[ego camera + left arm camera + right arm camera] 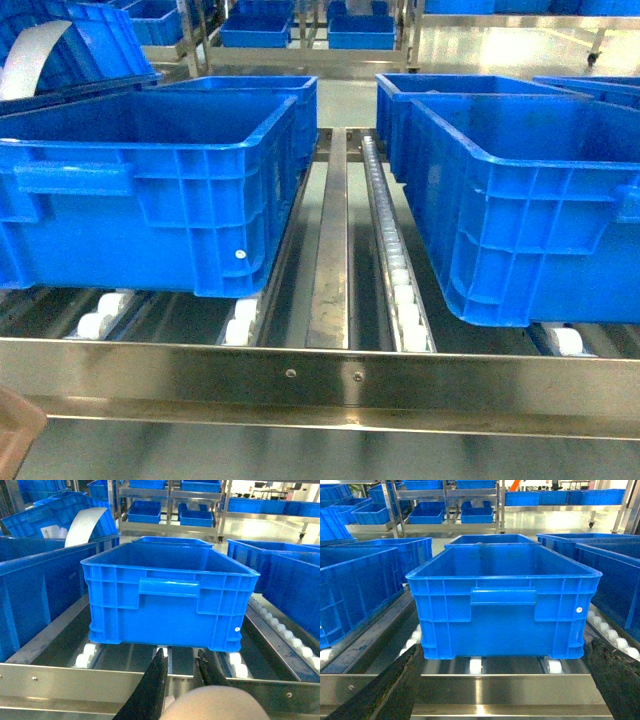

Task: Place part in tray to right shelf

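A pale cream rounded piece of the part [215,705] fills the bottom of the left wrist view. My left gripper [181,652] is shut on the part, its black fingers [152,685] rising on either side, and the rest of the part is hidden. The tips hover just before the steel front rail of the right shelf [320,375]. My right gripper [505,680] is wide open with nothing between its fingers [380,690], facing the rail [510,690]. The part is partly in view. Neither gripper shows in the head view.
Two big blue crates [150,190] [530,200] sit on the white roller lanes [400,290] behind the rail. A bare steel strip [330,250] runs between them. More crates and racks stand behind. A pale brownish corner [15,435] shows at the bottom left.
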Motion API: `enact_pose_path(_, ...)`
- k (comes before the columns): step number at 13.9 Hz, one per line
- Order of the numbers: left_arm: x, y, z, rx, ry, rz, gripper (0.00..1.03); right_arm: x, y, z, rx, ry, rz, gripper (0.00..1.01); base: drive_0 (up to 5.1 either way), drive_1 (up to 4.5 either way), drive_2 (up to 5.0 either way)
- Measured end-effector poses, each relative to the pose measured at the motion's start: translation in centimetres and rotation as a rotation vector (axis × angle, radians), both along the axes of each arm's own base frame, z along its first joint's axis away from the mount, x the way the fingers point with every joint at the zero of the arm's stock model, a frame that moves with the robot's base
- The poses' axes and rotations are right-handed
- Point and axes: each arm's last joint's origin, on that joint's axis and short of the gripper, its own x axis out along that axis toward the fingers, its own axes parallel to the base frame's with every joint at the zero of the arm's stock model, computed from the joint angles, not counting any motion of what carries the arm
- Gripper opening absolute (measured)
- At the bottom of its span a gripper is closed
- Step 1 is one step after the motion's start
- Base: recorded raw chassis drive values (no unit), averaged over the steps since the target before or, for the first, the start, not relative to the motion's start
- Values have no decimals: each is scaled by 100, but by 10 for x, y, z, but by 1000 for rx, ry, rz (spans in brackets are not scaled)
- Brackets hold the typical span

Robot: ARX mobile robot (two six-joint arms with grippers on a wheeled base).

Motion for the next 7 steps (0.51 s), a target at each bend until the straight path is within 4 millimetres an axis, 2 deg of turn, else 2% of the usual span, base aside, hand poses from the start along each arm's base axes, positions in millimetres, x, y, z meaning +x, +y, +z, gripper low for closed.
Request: enact_pose_path(7,0,0,0,0,0,0,12,0,0,0,0,0,0,98,0,0,0)
